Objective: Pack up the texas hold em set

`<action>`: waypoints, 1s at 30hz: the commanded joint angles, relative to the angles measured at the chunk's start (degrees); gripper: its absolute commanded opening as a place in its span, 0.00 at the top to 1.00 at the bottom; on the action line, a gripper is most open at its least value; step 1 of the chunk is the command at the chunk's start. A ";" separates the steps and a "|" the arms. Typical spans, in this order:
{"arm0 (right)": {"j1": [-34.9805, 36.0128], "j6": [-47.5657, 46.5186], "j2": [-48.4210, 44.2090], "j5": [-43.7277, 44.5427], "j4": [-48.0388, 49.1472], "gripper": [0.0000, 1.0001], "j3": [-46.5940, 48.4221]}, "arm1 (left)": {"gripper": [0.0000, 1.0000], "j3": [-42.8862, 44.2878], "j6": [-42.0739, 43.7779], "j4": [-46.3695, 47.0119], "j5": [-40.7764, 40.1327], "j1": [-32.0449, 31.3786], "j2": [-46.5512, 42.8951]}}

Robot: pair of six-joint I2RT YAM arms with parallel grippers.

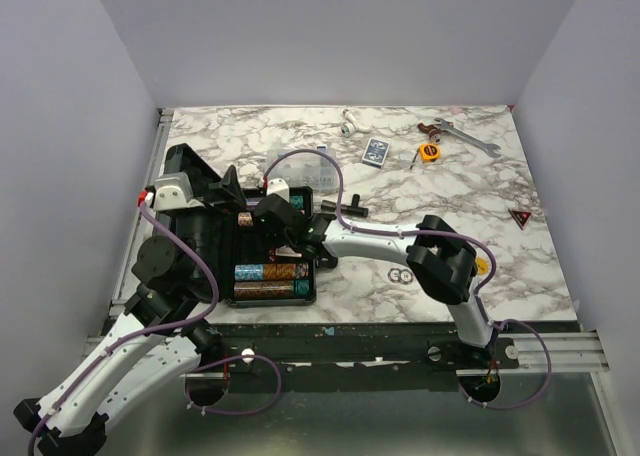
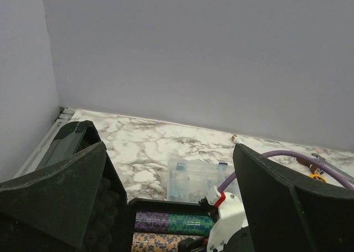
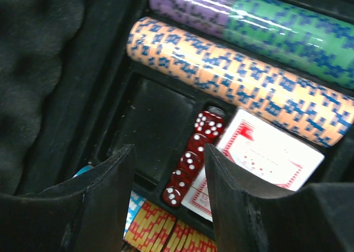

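Case [image 1: 225,266] open at table's left; chips [image 3: 232,80], dice [image 3: 191,163], red deck [image 3: 271,152] seated. Hovers right gripper [image 3: 168,152] over vacant slot [image 3: 152,119], jaws partly apart, empty; left gripper [image 2: 170,147] wide, empty. Mid-packing, seemingly; next likely calls for fetching blue deck [image 1: 376,152], well apart.

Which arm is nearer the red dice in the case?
Right. The right arm holds its jaws directly over the dice; the left arm sits to their left, by the lid.
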 commanded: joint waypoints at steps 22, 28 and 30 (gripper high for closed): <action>-0.33 -4.70 -5.13 -2.25 1.91 0.36 -4.50 | 0.03 1.79 -0.40 -1.50 1.27 -0.29 2.31; -4.53 -4.54 -1.33 1.98 -0.16 0.37 1.07 | 0.03 1.97 -0.65 -1.79 1.69 -0.30 2.49; -5.57 -4.75 0.23 1.34 -0.24 0.37 2.56 | 0.03 2.05 -0.63 -1.87 1.70 -0.30 2.43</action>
